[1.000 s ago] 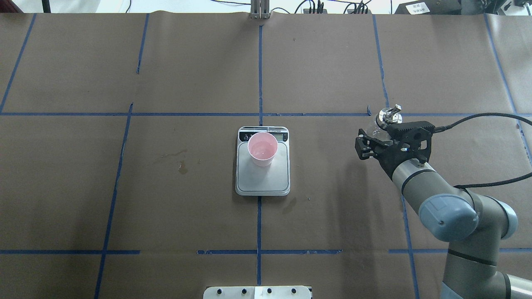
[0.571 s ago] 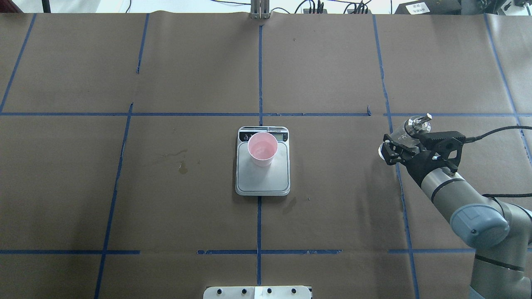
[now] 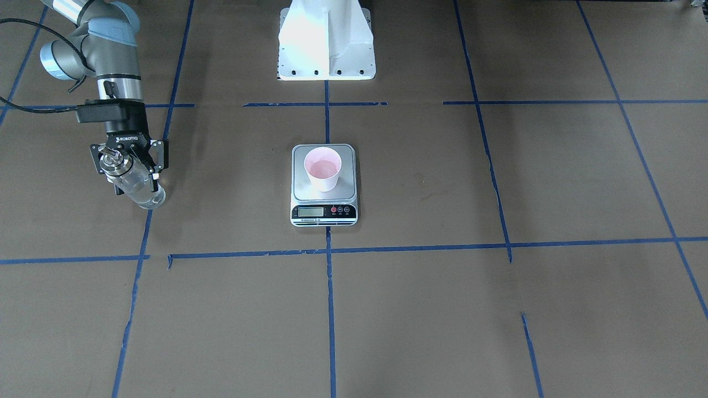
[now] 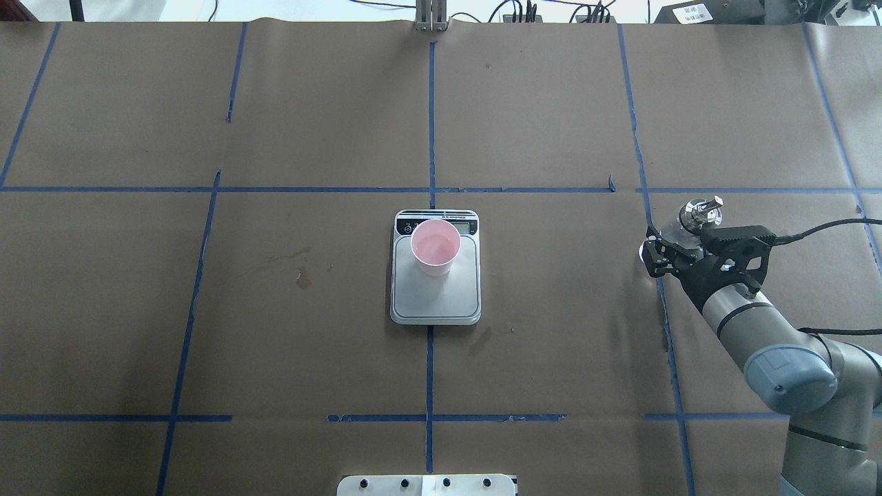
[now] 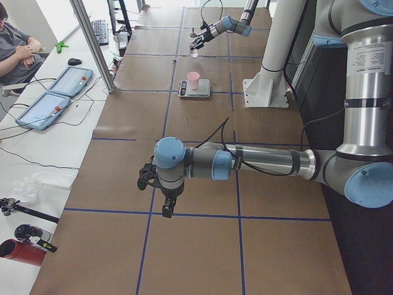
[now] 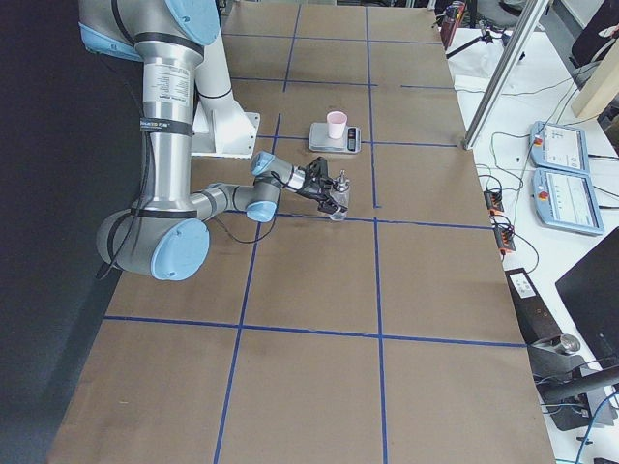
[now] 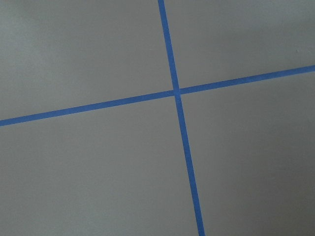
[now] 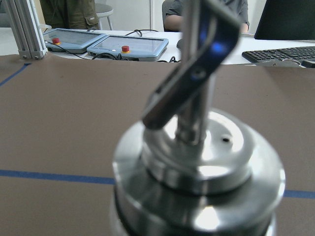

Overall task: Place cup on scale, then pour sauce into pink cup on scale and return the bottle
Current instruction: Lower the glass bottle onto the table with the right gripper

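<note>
Bottle up close from right wrist; blue tape from left wrist.

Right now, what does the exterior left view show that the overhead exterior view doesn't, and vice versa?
Only exterior left: the left gripper, hanging over the brown paper at that end of the table, far from the scale; it is open. A seated operator also shows.
Only overhead: a dark stain left of the scale, and a clear look at the right gripper shut on the bottle.
Both: the cup standing on the scale, and the bottle held off to the robot's right.
</note>
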Controlling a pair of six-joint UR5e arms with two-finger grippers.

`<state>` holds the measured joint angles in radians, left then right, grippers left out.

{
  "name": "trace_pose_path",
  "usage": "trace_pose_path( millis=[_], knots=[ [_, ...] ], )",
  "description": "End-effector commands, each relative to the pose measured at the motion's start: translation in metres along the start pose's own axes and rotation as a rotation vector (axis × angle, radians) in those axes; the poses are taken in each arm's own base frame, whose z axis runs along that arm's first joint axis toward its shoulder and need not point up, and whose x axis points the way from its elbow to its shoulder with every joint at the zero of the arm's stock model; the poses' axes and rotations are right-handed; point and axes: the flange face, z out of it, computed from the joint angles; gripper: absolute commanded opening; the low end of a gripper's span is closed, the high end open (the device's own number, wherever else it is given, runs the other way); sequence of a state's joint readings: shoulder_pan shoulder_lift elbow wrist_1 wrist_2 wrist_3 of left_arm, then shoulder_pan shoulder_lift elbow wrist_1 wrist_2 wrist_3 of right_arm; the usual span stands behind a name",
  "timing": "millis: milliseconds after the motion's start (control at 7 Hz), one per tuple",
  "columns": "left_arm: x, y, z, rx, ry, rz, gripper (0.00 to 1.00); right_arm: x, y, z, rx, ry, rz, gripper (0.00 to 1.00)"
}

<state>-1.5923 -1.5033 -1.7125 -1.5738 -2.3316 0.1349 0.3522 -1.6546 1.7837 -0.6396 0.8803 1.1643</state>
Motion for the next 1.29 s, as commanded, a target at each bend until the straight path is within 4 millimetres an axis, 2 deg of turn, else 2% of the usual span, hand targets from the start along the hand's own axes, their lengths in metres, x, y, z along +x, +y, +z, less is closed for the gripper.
trace_pose_path(
  millis=[0,429,1000,1143],
  knots=[
    [-0.001,0.0,0.001,-0.002,0.0,-0.001,1.0,-0.009,0.002,-0.002,-0.003,-0.012,0.001,0.14],
    [-0.001,0.0,0.001,-0.003,0.0,-0.002,1.0,-0.017,0.005,-0.003,0.004,-0.007,-0.009,0.14],
    [-0.001,0.0,0.001,-0.003,0.0,-0.002,1.0,-0.02,0.013,-0.004,-0.008,-0.011,-0.019,0.37],
    [-0.001,0.0,0.001,-0.003,0.0,-0.002,1.0,-0.021,0.015,-0.005,-0.012,-0.015,-0.021,0.39]
  ],
)
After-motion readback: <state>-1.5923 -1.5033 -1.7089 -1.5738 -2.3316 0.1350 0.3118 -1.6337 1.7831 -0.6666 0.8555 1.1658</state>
